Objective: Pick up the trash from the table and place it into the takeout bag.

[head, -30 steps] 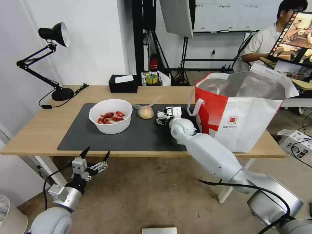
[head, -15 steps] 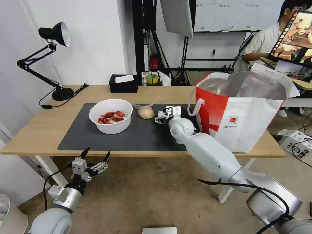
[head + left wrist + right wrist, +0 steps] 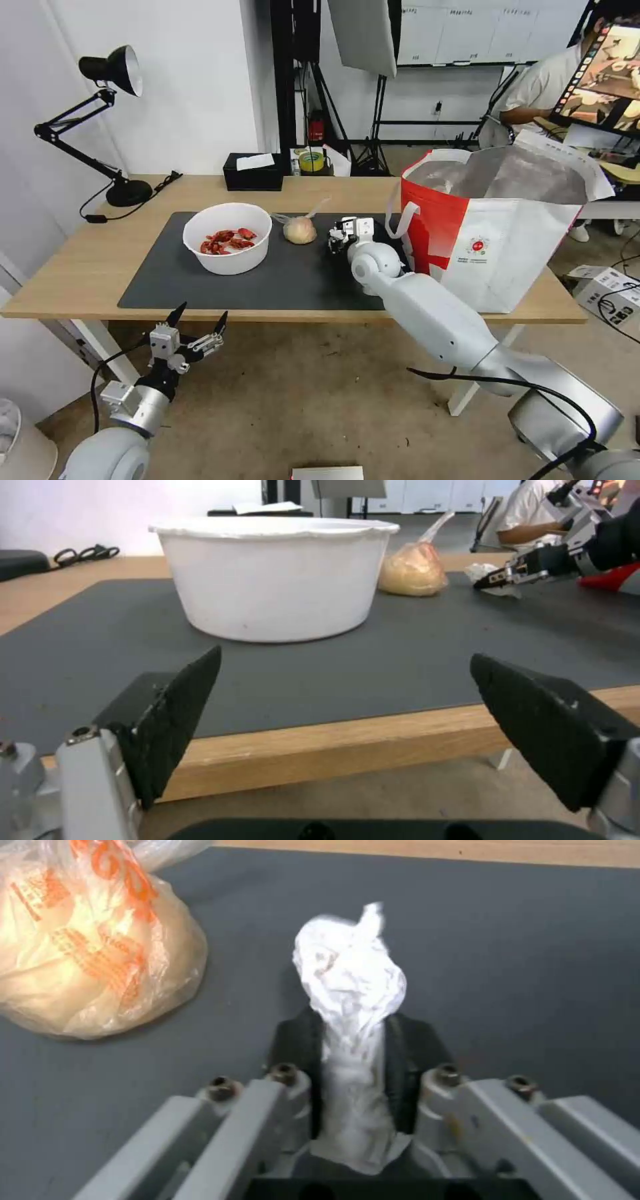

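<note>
My right claw (image 3: 353,1050) pinches the crumpled tissue (image 3: 350,985) over the dark grey mat (image 3: 220,280) on the light-wood table (image 3: 80,267) — the knotted bag (image 3: 299,230) lies just left. Farther left sits the white bowl (image 3: 227,238); the takeout bag (image 3: 493,227) stands at right. My left claw (image 3: 192,327) hangs spread below the table's near edge. A black desk lamp (image 3: 110,73) stands far left.

I see a black articulated desk lamp (image 3: 100,120) at the table's far left corner, its cable coiled beside it, and a black rectangular tissue box (image 3: 252,172) along the far edge.
</note>
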Robot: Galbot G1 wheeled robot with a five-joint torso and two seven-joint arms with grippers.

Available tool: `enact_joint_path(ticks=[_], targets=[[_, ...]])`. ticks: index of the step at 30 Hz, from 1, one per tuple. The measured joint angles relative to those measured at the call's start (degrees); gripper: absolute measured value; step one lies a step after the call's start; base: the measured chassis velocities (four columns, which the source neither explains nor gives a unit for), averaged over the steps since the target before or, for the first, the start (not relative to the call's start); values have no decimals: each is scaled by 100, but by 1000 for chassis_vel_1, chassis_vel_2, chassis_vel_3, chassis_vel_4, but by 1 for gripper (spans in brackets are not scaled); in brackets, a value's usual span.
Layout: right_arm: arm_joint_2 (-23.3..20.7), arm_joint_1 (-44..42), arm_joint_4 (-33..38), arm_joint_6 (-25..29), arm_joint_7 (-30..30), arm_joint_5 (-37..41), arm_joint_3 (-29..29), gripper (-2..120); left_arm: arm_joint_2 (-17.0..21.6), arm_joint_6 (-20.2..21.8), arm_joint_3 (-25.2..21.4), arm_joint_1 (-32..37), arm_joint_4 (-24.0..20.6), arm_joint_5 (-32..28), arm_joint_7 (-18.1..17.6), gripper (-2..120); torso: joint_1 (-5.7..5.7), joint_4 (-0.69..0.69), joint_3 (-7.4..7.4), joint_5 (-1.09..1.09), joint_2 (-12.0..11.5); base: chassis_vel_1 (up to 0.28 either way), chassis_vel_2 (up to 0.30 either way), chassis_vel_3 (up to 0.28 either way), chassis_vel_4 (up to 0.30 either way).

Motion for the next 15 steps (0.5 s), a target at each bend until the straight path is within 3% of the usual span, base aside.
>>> enact_joint_path(ticks=[2,5,15], targets=[[-9,-1,12,1,0,2,-4,15,1,0,3,-2,0,1,0,100,0,0,0,0,0,0,0,0,0],[-32,-13,65,12,6,34,-11,0,3,-1,11,-7,-1,3,0,100,0,0,0,0,0,0,0,0,0],[-140,-129,442,230,87,-140,-17,0,-23,-3,19,-21,-69,6,-2,100,0,0,0,0,0,0,0,0,0]])
